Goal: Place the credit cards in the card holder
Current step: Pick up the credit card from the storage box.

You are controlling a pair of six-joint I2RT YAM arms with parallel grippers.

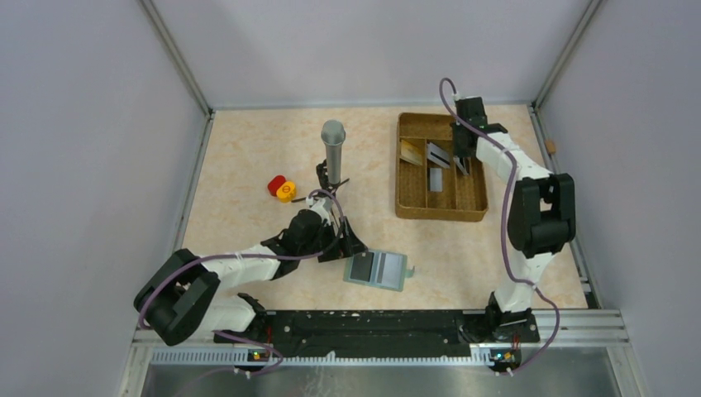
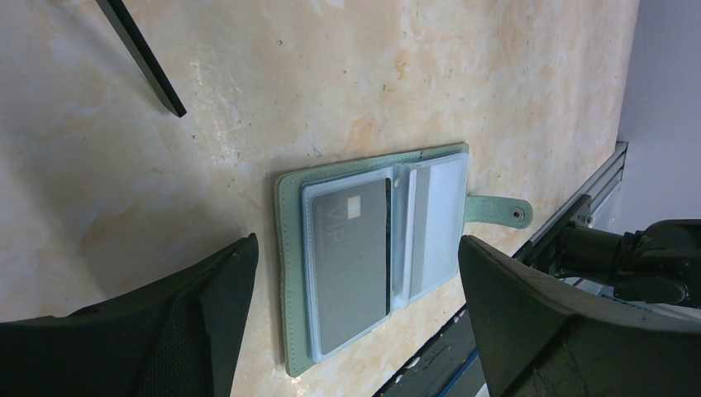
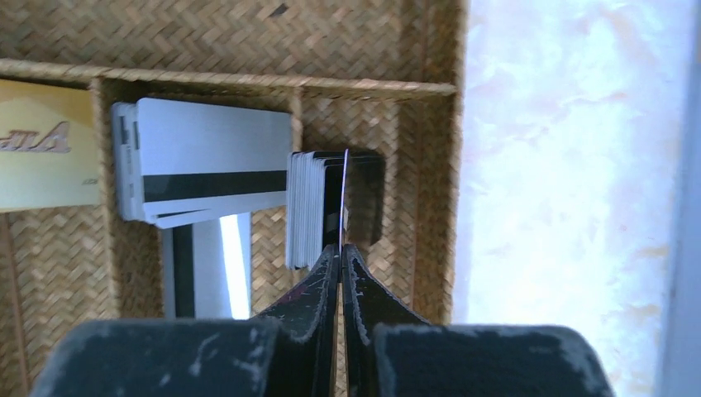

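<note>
From above, one woven tray (image 1: 441, 208) sits at the far right of the desk (image 1: 248, 149), its compartments holding cards (image 1: 437, 155). The right fingers (image 1: 461, 162) reach down into the tray's right side. One wallet (image 1: 379, 270) lies open and flat, near and left of the tray, with the left fingers (image 1: 343, 245) just left of it, spread wide and holding nothing. Left of the tray stand one grey cylinder (image 1: 333, 142), one red piece (image 1: 276, 184) and one yellow piece (image 1: 286, 193). The left wrist view shows the wallet (image 2: 291, 248) between the two released fingers, one grey VIP card (image 2: 351, 265) in its clear sleeve and one tab (image 2: 496, 209); what the second sleeve holds I cannot tell. The right wrist view shows the fingers (image 3: 341, 266) clenched on one edge-on card (image 3: 345, 194) beside a standing stack (image 3: 304, 207) in the tray's (image 3: 248, 83) right compartment; left of that lie at least three striped silver cards (image 3: 211, 169) and one tan-gold card (image 3: 45, 157).
</note>
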